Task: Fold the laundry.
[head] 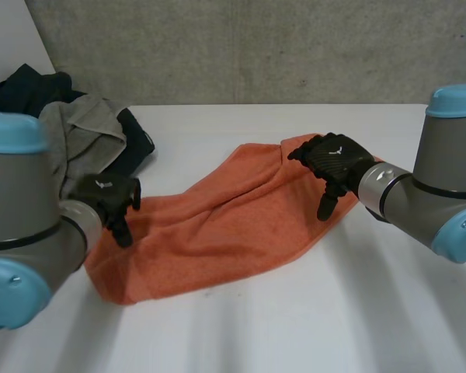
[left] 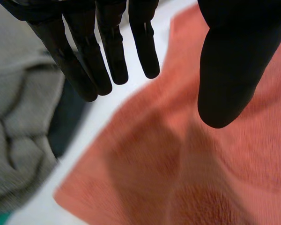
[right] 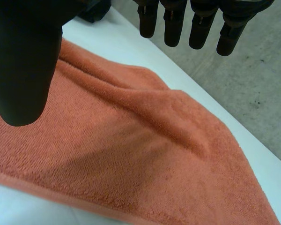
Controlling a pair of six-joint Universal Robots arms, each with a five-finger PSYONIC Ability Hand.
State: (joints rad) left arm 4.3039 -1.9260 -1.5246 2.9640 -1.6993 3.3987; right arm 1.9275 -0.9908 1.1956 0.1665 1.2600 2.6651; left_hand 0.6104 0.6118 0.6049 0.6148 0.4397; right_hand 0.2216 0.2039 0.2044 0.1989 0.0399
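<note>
Orange towel rumpled on tabletop; left robot hand above its left end, fingers partly bent, empty; right robot hand above right end, fingers relaxed, empty.

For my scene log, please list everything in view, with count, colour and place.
towel: one, orange, rumpled across the table's middle
grey garment: one, grey, crumpled at the table's far left
dark garment: one, dark, under the grey one
table: one, white, under everything
wall: one, grey, behind the table
left hand: one, black, open, over the towel's left end
right hand: one, black, open, over the towel's right end
arms: two, grey with light-blue caps
</note>
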